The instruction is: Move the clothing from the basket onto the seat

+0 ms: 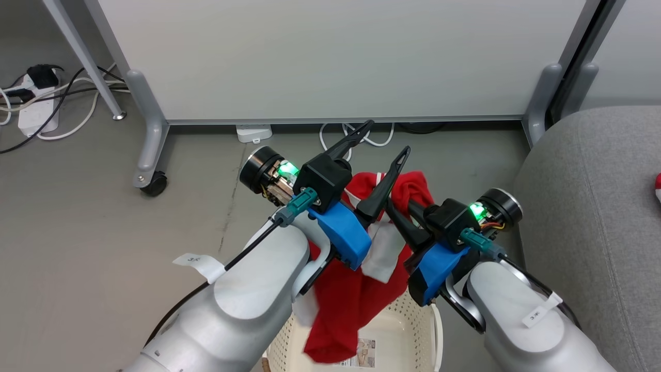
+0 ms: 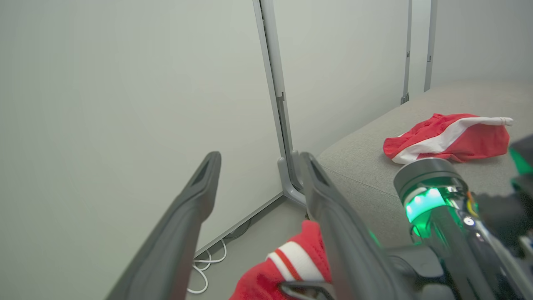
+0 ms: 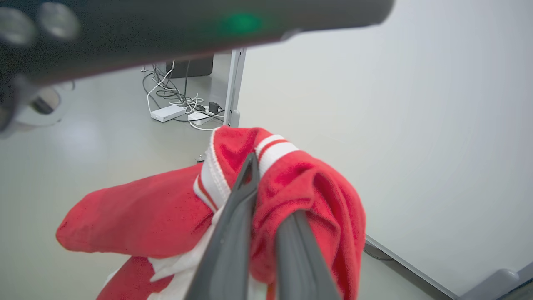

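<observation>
One red garment hangs pinched in my right gripper over the basket; my left gripper stands spread wide; second garment lies on the seat

I have both arms reaching forward: left arm, right arm. The left jaws stand spread wide — the right jaws are pinched tight, angled toward my left wrist.

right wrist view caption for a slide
Right gripper shut on a soft red white-striped fabric garment, before a pale partition panel
</observation>
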Tool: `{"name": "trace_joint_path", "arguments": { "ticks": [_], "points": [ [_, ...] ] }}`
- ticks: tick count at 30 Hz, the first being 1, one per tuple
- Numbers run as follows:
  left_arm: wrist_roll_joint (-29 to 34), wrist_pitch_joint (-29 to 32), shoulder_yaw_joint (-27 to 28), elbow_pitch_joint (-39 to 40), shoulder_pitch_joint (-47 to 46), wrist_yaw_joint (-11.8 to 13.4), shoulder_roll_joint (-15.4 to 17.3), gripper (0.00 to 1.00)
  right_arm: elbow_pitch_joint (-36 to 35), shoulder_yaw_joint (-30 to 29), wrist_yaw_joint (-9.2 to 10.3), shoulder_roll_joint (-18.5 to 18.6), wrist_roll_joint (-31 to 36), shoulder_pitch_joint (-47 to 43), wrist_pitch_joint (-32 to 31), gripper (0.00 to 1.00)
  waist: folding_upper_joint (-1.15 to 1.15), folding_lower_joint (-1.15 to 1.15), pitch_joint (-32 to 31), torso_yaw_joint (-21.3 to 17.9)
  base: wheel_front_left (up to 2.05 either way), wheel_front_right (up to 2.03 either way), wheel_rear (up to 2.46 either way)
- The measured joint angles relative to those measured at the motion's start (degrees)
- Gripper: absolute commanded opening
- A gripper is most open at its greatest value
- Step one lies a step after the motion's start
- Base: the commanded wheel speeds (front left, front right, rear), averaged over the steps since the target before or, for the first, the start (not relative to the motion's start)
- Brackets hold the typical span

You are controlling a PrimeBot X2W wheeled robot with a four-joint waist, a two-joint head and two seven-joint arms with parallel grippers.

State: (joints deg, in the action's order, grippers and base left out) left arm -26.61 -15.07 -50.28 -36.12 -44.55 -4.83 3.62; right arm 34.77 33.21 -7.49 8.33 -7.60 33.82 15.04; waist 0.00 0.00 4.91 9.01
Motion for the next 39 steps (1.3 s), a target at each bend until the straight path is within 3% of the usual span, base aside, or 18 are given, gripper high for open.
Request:
{"name": "trace_joint_path", "arguments": {
  "ticks": [15,39],
  "points": [
    [2.6,0.0,2.1,3.3,1.9,0.3,1.2,1.00,-7.4,-9.2,0.01,0.7,1.0,-3.7,0.0,0.00,0.00,0.00,3.6,-4.7,0.00,0.00,0.00],
    [5.7,0.0,1.6,4.4,4.4,-1.1,1.6,1.00,-20.0,-22.7,0.01,0.1,2.6,-13.8,0.0,0.00,0.00,0.00,7.1,-23.0,0.00,0.00,0.00]
  ]
}}
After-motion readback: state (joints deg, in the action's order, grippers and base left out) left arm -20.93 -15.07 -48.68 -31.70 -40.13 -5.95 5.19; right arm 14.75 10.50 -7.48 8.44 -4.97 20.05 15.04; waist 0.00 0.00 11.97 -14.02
